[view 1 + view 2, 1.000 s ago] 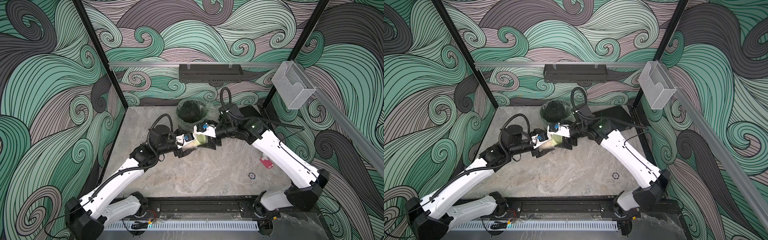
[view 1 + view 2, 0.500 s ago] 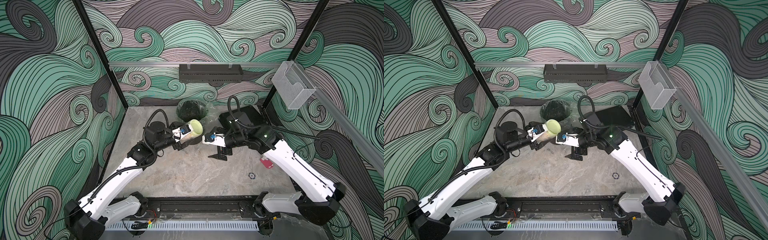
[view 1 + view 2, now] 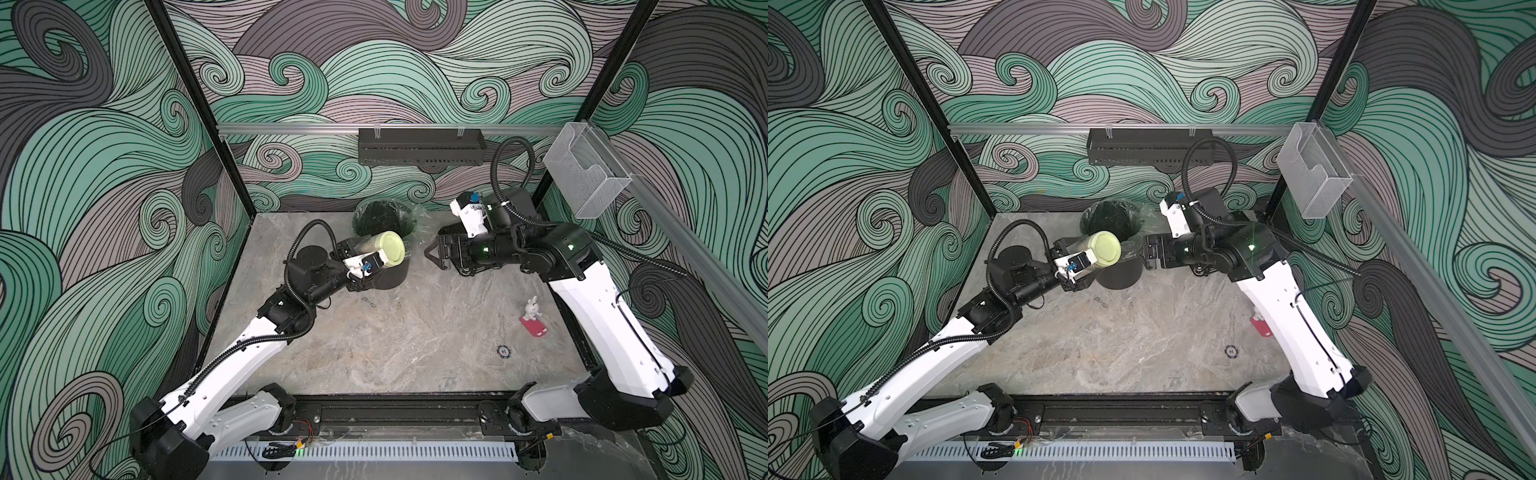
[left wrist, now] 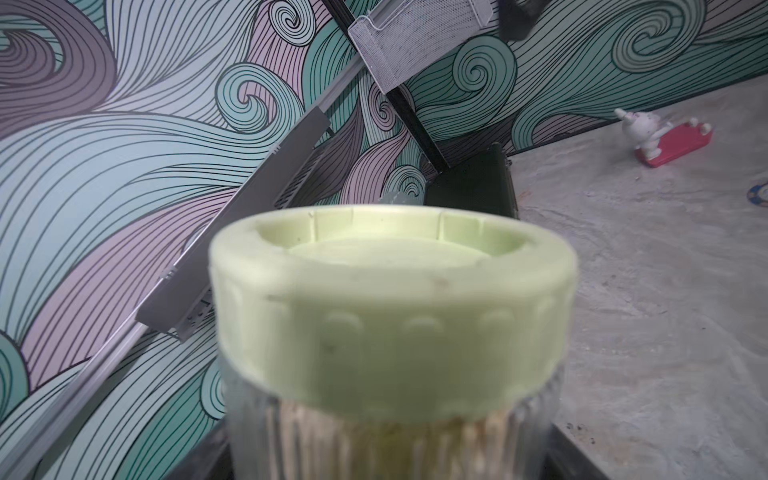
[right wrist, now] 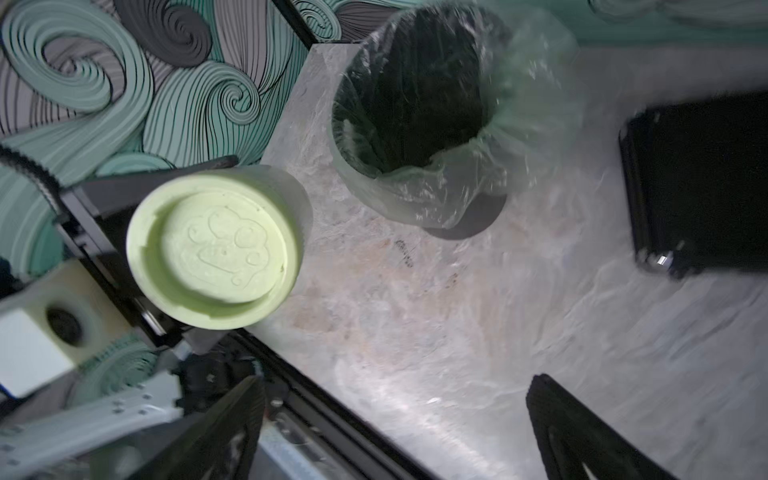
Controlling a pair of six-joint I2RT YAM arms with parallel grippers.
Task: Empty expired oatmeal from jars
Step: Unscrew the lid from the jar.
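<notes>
- Glass, ribbed and clear, forms the jar (image 3: 368, 248), a small cylinder capped by a round, pale yellow-green lid (image 3: 392, 251). The lid is matte plastic with a raised rim, scalloped marks round its side and an embossed figure on its sunken face.
- Pale beige oatmeal (image 4: 332, 446) shows, blurred, through the ribs just under the lid.
- The left gripper (image 3: 358, 257) has its jaws clamped on the jar's glass body. The jar is lifted off the worktop (image 3: 395, 340) and tipped well over, its capped end jutting past the jaws toward the right arm.
- On the jar's far side stands the waste bin (image 3: 390, 279), a round black tub with a thin, crinkled, see-through liner (image 3: 419, 218) draped over its rim. In both top views the lid overlaps the bin's near wall.
- The right gripper (image 3: 436, 257) faces the lid, its black wedge-shaped jaws spread wide with nothing between them. A clear gap separates them from the lid.
- A flat black box (image 5: 698, 183) lies on the grey, marble-veined worktop to the right of the bin.
- Farther right, well apart from the jar, are a small round token (image 3: 504, 352) and a white rabbit figurine (image 3: 530, 308) on a red base (image 3: 536, 327).
- A mesh holder (image 3: 582, 174) hangs on the side rail.
</notes>
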